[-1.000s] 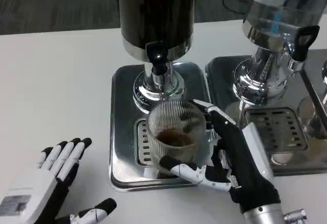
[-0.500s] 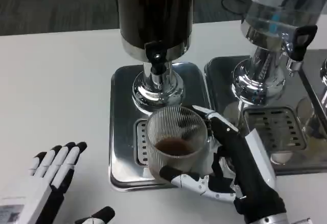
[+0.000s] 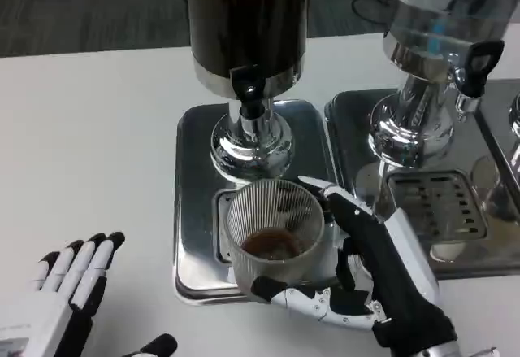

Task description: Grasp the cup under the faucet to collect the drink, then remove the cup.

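A ribbed clear cup with a little dark drink in its bottom is held in the air over the left dispenser's steel tray. It is just in front of the black faucet of the dark drink dispenser. My right hand holds the cup from the right, thumb curled under its near side and fingers behind its right wall. My left hand hovers just above the white table at the lower left, fingers spread, holding nothing.
A second dispenser with a black tap stands at the right on its own steel tray with a slotted grate. The white table stretches to the left of the trays.
The cup, held by my right hand, has been carried slightly toward me and to the left above the tray. My left hand has drawn back toward the lower left corner.
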Controlling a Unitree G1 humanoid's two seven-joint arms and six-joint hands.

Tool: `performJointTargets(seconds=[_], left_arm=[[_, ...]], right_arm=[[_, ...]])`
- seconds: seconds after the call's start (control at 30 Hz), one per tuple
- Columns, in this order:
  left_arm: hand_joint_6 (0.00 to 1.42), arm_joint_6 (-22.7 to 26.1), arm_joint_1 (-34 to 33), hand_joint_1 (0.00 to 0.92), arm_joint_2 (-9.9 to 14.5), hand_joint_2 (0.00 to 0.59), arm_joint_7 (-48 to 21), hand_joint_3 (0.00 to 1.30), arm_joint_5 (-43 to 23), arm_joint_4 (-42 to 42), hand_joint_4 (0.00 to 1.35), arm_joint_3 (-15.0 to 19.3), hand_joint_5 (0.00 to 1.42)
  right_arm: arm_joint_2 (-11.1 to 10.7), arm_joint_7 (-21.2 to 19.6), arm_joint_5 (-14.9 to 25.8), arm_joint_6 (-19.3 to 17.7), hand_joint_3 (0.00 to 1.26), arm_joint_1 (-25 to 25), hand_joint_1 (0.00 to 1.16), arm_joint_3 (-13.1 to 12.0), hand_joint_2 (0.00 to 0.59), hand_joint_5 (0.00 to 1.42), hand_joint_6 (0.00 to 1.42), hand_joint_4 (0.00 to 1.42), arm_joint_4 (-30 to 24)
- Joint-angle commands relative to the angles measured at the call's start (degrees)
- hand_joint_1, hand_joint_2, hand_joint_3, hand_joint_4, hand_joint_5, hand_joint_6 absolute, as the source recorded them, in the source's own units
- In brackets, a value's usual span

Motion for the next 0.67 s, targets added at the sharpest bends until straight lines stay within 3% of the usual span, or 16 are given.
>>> performJointTargets(seconds=[0.03, 0.67], left_arm=[[0.0, 1.42, 0.0, 0.0, -1.39, 0.107, -1.7, 0.0, 0.7, -1.84, 0.0, -1.17, 0.0], [0.0, 1.76, 0.73, 0.0, -2.26, 0.105, -1.82, 0.0, 0.34, -2.16, 0.0, -1.33, 0.0]], right_arm=[[-0.28, 0.09, 2.65, -2.27, 0.45, 0.2, 0.91, -1.44, 0.177, 0.98, 1.39, 0.7, -1.7], [-0.19, 1.58, 3.56, -1.81, 0.45, 0.41, 0.91, -2.15, 0.177, 0.98, 1.39, 0.71, -1.68]])
